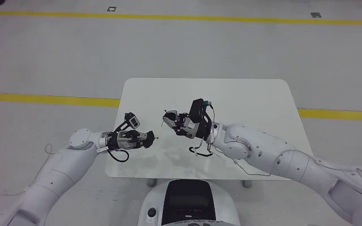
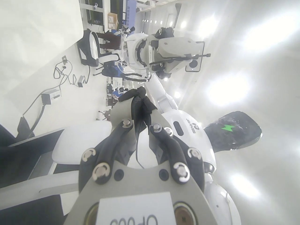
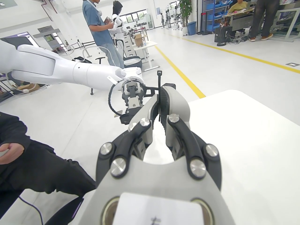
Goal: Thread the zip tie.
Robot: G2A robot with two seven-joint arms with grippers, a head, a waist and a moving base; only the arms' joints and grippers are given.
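Fingers of my right gripper [image 3: 160,95] were clamped on the zip tie [image 3: 159,78]. It was thin and black and stood upright between the pads, with its square head at the top and a short lower end poking out beneath them. I held it in the air above the table [image 3: 234,129], over the table's left half and closer to its near edge than its far one. My left gripper [image 2: 138,99] hung above the table too, nearer the table's left edge. It was close to the right gripper but apart from it, and it pointed toward the zip tie. Its fingers were pressed together. A thin black strip [image 2: 137,146] ran between them toward the palm; I could not tell what that strip was.
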